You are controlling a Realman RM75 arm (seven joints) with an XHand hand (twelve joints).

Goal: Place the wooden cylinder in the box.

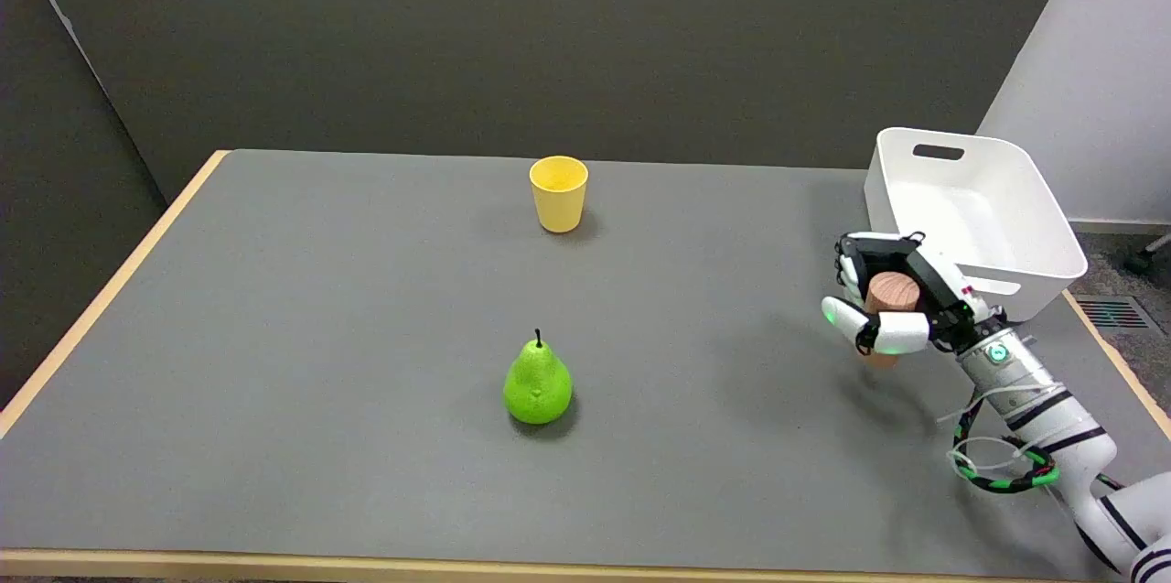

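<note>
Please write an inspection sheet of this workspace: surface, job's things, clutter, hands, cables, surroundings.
Surface: grey table with wooden edge.
Job's things: wooden cylinder held in the hand; white box at the far right corner, nothing seen inside.
Clutter: yellow cup upright at the far middle; green pear upright nearer.
Hands: right hand grips the cylinder, just short of the box.
Cables: white and black-green wires looped at the wrist.
Surroundings: dark wall behind.

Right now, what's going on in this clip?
The robot's right hand holds the wooden cylinder, fingers wrapped around it, above the table just in front of the white box. The cylinder is not in the box yet. A green pear and a yellow cup stand untouched.
</note>
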